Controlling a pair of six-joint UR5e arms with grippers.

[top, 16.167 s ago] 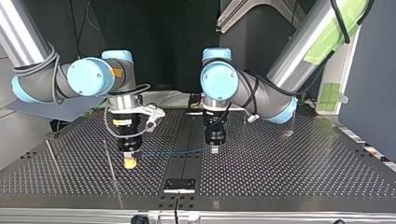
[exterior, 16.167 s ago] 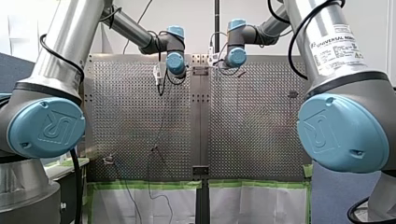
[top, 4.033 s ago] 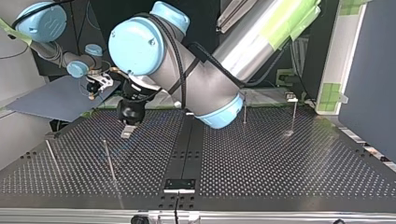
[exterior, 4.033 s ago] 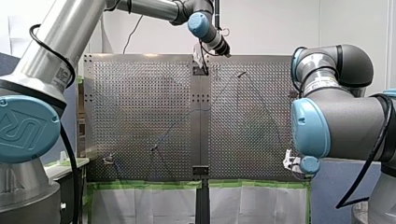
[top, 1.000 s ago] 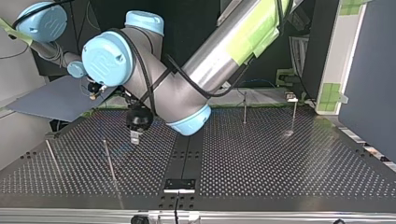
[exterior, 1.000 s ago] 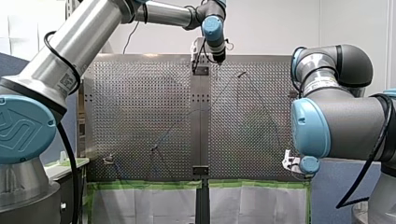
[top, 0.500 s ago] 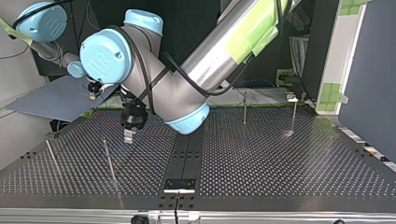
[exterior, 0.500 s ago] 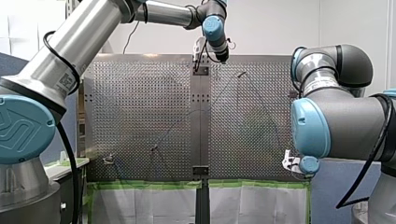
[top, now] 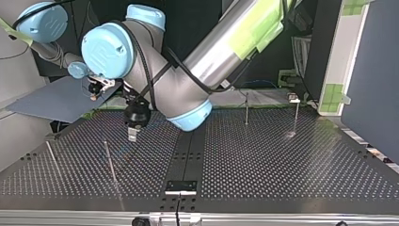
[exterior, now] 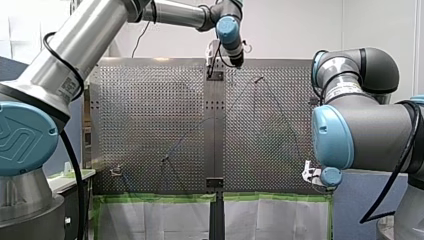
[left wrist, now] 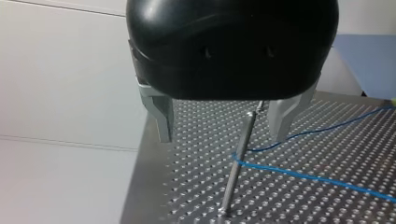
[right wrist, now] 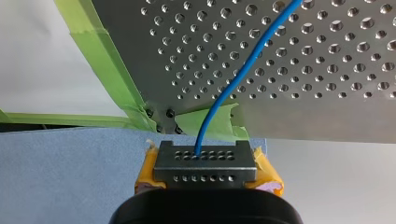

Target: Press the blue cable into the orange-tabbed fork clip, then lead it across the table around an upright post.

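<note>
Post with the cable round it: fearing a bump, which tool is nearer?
Left. My left tool hangs at the top of the post, fingers apart; my right tool is beyond the table corner, gripping the cable.

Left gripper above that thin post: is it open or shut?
Open. In the left wrist view the metal fingers of my left gripper stand well apart, the thin post between them.

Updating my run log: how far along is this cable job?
Looks done: the thin blue cable bends back around the upright metal post. In hand: my right claw is shut on the cable; my left claw hangs open astride the post. Left: likely releasing; the orange-tabbed fork clip's seating isn't visible.
</note>
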